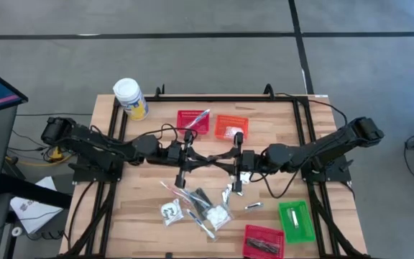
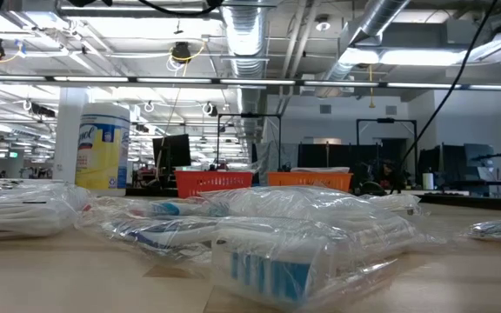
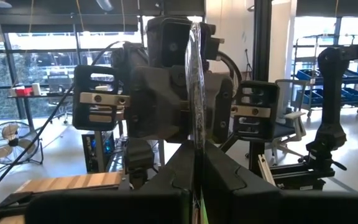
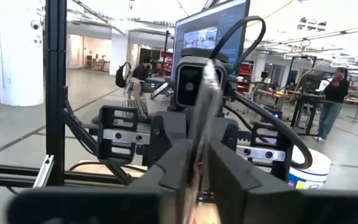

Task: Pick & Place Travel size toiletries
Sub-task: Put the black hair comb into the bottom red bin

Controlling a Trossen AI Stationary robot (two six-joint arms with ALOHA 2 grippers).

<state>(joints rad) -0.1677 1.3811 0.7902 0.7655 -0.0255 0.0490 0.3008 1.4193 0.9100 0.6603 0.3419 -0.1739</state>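
Observation:
High over the table's middle my two grippers face each other, fingertips nearly meeting. Between them hangs a thin clear-wrapped toiletry packet (image 1: pixel 213 157), seen edge-on in both wrist views. My left gripper (image 1: pixel 203 160) (image 3: pixel 194 180) is shut on it and my right gripper (image 1: pixel 223 156) (image 4: pixel 197 180) is closing on it. Several more clear-wrapped packets and slim sticks (image 1: pixel 200 205) (image 2: pixel 303 235) lie flat on the table nearer its front edge. One silvery stick (image 1: pixel 254 206) lies apart to the right. The low view shows neither gripper. My left gripper pinches the packet's clear wrapper (image 3: pixel 196 146) between its two fingers, coming level from the table's left. The packet stands on edge above the fingers, lifted clear of the table. My right gripper is closing its two fingers on the same wrapper (image 4: pixel 202 134), level from the table's right. The packet rises slightly tilted above its fingers.
A red basket (image 1: pixel 193 121) and an orange basket (image 1: pixel 230 127) stand behind the grippers. A green basket (image 1: pixel 295 220) and another red basket (image 1: pixel 263 241) stand at the near right. A white-lidded yellow jar (image 1: pixel 130 99) stands at the far left corner.

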